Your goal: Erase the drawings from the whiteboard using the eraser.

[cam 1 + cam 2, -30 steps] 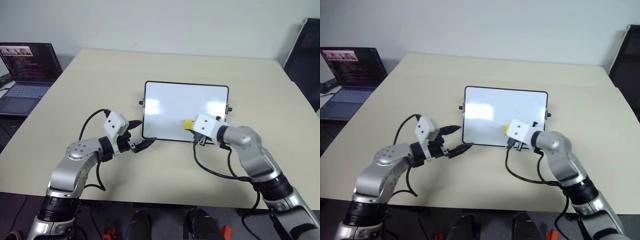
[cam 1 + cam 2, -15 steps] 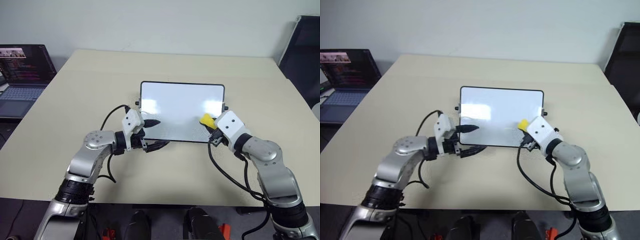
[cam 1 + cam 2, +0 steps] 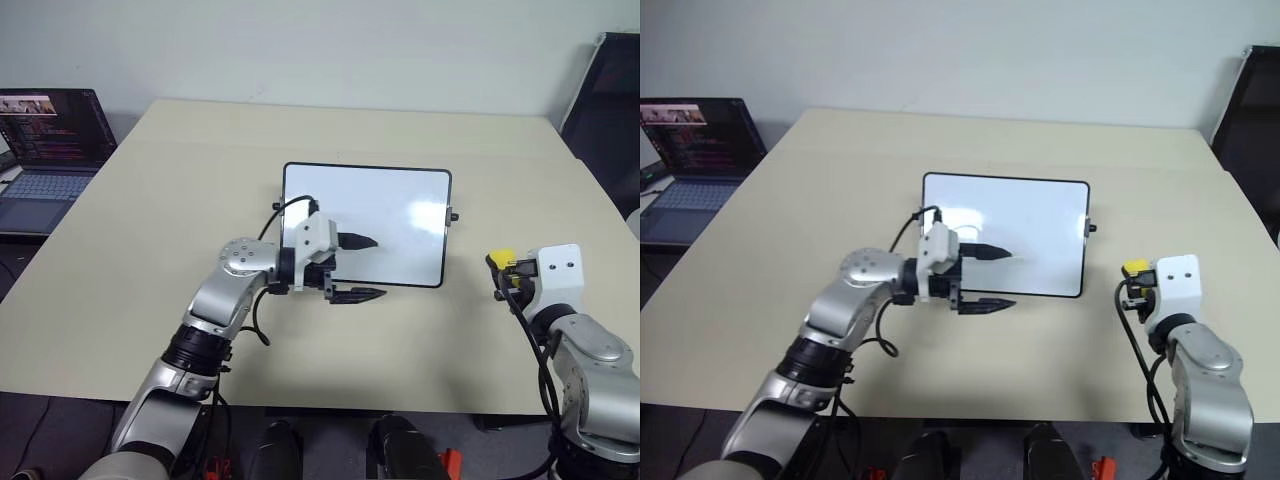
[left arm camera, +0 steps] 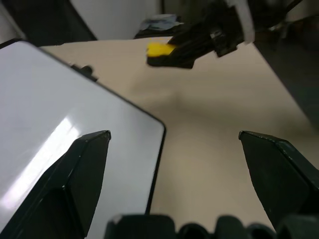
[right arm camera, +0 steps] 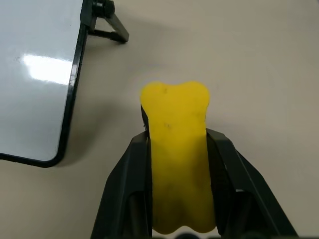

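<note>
The eraser point(image 5: 178, 154), yellow, sits clamped between the black fingers point(image 5: 124, 189) of the right gripper point(image 3: 506, 268), whose jaws are clenched on its long sides. It is carried above the worktop point(image 3: 480, 180), well off the right edge of the whiteboard point(image 3: 400, 190) and apart from it. In the right wrist view the board's rounded near-right corner and thin black frame lie beside the eraser, with a strip of bare beige surface between them, and one small side knob with its short foot shows near the frame.

The whiteboard stands propped up about the middle of the worktop, long side across, its glossy face showing two bright glare patches. No drawings can be made out on it; if any marks are there they are too faint to tell.

The left gripper point(image 3: 362, 268) reaches in from the left, pointing toward the right. Its jaws are spread wide: one finger point(image 3: 357, 241) lies over the lower part of the board's face, the other point(image 3: 360, 294) over the worktop just past the board's near edge, so the near frame runs between them. Whether either touches cannot be told.

Bare worktop lies open behind the board, to its right around the eraser, and along the near edge. A laptop point(image 3: 45, 150) stands off the far left corner, and a dark flat panel at the far right.
</note>
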